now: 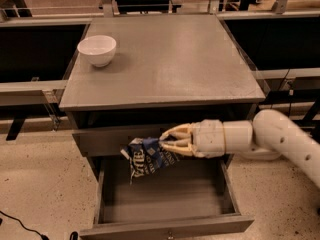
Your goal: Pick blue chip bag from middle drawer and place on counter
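Note:
The blue chip bag (149,157) hangs crumpled from my gripper (164,141), which is shut on its right edge. The bag is lifted clear of the open middle drawer (165,199) and sits in front of the closed grey drawer above it (102,140). My arm (250,136) reaches in from the right, just below the counter's front edge. The counter (170,59) is the flat grey cabinet top above. The drawer's grey bottom shows nothing else inside.
A white bowl (97,49) stands at the counter's back left. The open drawer's front panel (165,229) juts toward me at the bottom. Dark shelving and railings flank the cabinet. A black cable (20,226) lies on the speckled floor at the lower left.

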Robot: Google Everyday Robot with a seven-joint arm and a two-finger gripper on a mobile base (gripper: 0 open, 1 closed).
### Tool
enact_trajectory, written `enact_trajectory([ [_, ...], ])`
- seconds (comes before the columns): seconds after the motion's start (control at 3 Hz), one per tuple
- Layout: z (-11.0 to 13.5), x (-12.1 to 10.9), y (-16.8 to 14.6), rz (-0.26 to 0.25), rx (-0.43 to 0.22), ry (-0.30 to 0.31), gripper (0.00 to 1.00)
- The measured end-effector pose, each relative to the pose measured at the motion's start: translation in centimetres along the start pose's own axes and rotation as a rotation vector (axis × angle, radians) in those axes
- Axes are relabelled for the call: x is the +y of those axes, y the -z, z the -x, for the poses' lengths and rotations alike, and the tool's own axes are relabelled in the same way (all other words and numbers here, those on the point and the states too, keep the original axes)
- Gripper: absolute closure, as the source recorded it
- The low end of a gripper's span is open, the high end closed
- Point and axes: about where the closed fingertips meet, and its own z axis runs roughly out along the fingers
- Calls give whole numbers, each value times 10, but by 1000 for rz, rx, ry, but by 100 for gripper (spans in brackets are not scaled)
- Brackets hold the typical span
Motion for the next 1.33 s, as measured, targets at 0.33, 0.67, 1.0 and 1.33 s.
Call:
enact_trajectory([
  [0.33,59,-37,23,-23,32,56,100],
  [0.67,112,-70,39,-44,15,103,100],
  [1.0,139,-120,72,-142,-11,69,100],
  [1.33,153,-178,106,-282,-41,6,100],
])
